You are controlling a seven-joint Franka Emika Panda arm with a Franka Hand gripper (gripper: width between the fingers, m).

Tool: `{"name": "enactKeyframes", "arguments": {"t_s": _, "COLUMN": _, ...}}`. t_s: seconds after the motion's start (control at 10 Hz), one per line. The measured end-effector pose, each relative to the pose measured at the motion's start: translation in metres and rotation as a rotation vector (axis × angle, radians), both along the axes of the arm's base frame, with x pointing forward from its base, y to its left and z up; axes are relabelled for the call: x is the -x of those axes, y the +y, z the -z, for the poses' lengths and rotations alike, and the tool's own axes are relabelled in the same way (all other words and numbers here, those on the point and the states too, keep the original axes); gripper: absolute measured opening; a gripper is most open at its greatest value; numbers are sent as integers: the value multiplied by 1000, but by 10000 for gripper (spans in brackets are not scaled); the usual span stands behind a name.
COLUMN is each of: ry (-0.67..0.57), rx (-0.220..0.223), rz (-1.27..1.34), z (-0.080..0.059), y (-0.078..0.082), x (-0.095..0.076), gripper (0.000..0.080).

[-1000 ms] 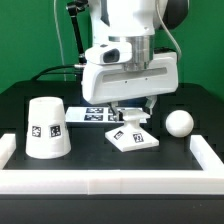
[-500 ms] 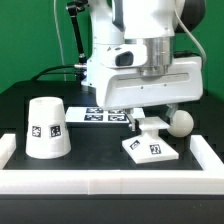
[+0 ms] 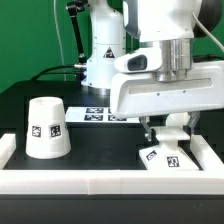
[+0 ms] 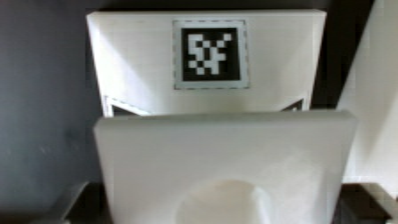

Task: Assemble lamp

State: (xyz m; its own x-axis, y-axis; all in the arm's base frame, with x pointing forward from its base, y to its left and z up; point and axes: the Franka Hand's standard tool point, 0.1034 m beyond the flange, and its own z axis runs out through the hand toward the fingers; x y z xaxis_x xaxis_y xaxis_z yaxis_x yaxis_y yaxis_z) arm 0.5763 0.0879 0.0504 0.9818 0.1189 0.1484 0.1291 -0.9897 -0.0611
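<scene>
The white lamp base (image 3: 166, 158), with a tag on top, lies on the black table at the exterior view's right, close to the right rim. My gripper (image 3: 164, 140) stands over it with the fingers down on the base and appears shut on it. In the wrist view the base (image 4: 210, 55) fills the picture, its raised socket block (image 4: 222, 165) between my dark fingertips (image 4: 71, 203). The cone shade (image 3: 46, 127) stands upright at the exterior view's left. The round bulb (image 3: 178, 123) is partly hidden behind the base's top.
A white raised rim (image 3: 100, 182) runs along the table's front and up the right side (image 3: 208, 152). The marker board (image 3: 98, 113) lies flat behind the shade, partly covered by my hand. The arm's body fills the upper right.
My gripper has moved toward the exterior view's right and front, and the lamp base has moved with it from the table's middle to near the right rim. The shade has not moved.
</scene>
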Motion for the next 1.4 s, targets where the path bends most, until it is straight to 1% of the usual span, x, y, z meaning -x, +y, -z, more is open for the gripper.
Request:
{"name": "enactKeyframes", "arguments": {"t_s": 0.2, "ry": -17, "rx": -8, "rz": 5, "z": -1, "y": 11, "x": -15, "gripper": 537}}
{"name": "enactKeyframes", "arguments": {"t_s": 0.5, "ry": -23, "rx": -13, "rz": 21, "z": 0, "y": 11, "x": -23, "gripper": 537}}
{"name": "enactKeyframes", "arguments": {"t_s": 0.7, "ry": -18, "rx": -24, "rz": 59, "z": 0, "y": 13, "x": -37, "gripper": 537}}
{"name": "enactKeyframes", "arguments": {"t_s": 0.9, "ry": -2, "rx": -27, "rz": 78, "z": -2, "y": 13, "x": -40, "gripper": 537}}
{"name": "enactKeyframes", "arguments": {"t_s": 1.2, "ry": 2, "rx": -24, "rz": 66, "z": -2, "y": 13, "x": -39, "gripper": 537}}
{"name": "enactKeyframes", "arguments": {"t_s": 1.4, "ry": 1, "rx": -24, "rz": 64, "z": -2, "y": 13, "x": -39, "gripper": 680}}
